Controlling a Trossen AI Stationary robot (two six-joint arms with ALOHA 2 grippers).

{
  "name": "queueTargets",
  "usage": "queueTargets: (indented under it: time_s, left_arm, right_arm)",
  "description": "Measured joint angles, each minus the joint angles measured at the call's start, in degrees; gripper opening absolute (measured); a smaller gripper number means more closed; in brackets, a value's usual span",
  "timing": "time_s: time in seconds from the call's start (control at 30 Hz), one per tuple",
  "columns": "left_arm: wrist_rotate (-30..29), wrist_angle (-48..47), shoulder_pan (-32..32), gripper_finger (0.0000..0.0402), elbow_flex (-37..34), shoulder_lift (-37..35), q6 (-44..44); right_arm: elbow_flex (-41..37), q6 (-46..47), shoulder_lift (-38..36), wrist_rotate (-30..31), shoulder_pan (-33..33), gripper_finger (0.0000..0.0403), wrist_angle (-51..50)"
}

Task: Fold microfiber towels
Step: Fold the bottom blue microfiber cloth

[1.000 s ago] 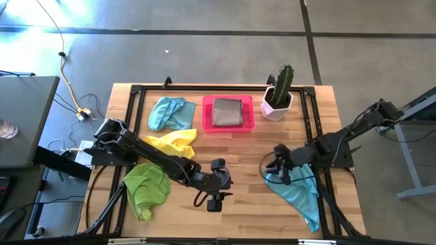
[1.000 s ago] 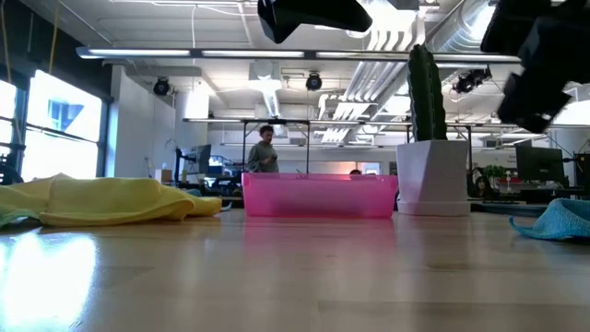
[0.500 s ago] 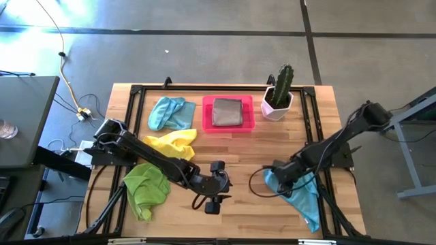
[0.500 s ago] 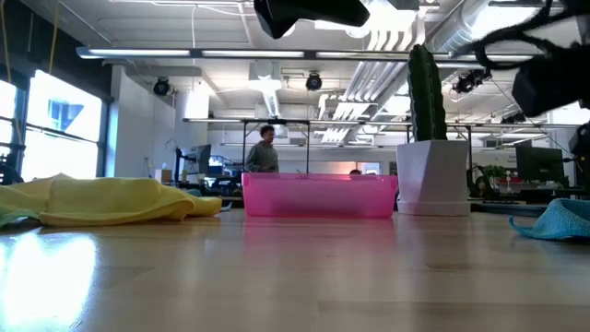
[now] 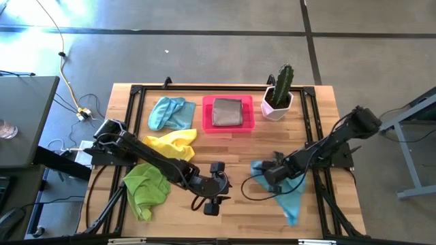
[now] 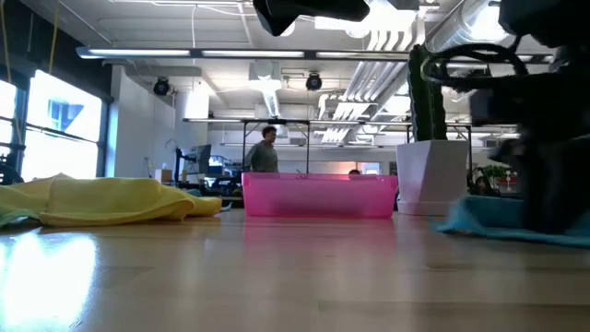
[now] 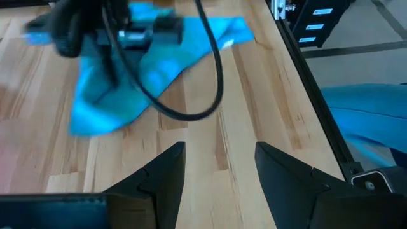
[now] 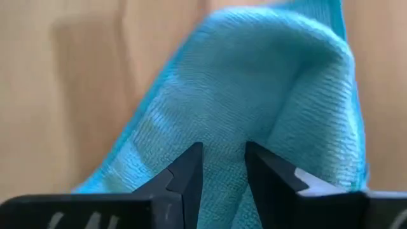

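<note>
Wooden table (image 5: 238,146) carries everything, and at its left end a lime green towel (image 5: 146,187) lies bunched near the front edge. Just behind it sits a crumpled yellow towel (image 5: 174,143), and farther back, near the rear edge, a light blue towel (image 5: 170,112) lies rumpled. The left arm reaches across the yellow and green towels toward the table's middle, where the left gripper (image 5: 214,197) hangs over bare wood near the front; its fingers (image 7: 162,175) stand spread apart with nothing between them. Behind it, at the back centre, a pink tray (image 5: 228,126) holds a folded grey towel (image 5: 227,111). To the right of the tray stands a white pot with a cactus (image 5: 279,92). In front of that, on the right half, a second light blue towel (image 5: 289,194) lies stretched out toward the front edge. The right gripper (image 5: 271,173) is down at this towel's rear end, and its fingers (image 8: 187,175) stand part open at the cloth. In the low view a person (image 6: 265,152) shows in the room far behind the tray.
</note>
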Motion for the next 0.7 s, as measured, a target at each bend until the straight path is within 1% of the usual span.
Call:
queueTargets:
  time_s: [0.07,0.13,0.2,0.23,0.3,0.37,0.47,0.57,0.7]
  left_arm:
    - [-0.01,-0.01,-0.23,0.0181,0.00,0.00,0.00]
    - [0.01,0.01,-0.44,0.0181,0.00,0.00,-0.02]
    - [-0.01,0.00,-0.73,0.0181,0.00,0.00,0.00]
    - [-0.01,0.01,-0.90,0.0181,0.00,0.00,0.17]
    - [0.00,-0.02,-1.18,0.0181,0.00,0.00,0.44]
    - [-0.01,-0.43,-1.36,0.0181,0.00,0.00,0.44]
    - [-0.01,-1.30,-1.36,0.0181,0.02,0.00,0.44]
    - [-0.03,-1.28,-1.36,0.0181,0.02,0.00,0.44]
    - [-0.05,-1.28,-1.30,0.0181,0.02,0.00,0.44]
  right_arm:
    - [-0.03,-8.68,1.21,6.48,-0.91,0.0114,7.86]
    - [0.07,-16.73,2.64,10.97,-2.23,0.0114,16.10]
    - [0.02,-23.08,4.00,12.55,-3.71,0.0114,22.28]
    - [0.04,-24.54,4.23,12.59,-4.32,0.0114,24.67]
    - [1.41,-23.62,3.80,12.22,-5.02,0.0114,23.60]
    - [3.95,-19.13,2.19,11.72,-5.20,0.0114,17.05]
    - [9.15,-9.29,-0.31,8.65,-5.16,0.0114,1.73]
    - [14.57,2.81,-1.69,1.88,-5.15,0.0114,-13.52]
    - [19.12,16.57,-1.88,-8.41,-4.03,0.0114,-29.27]
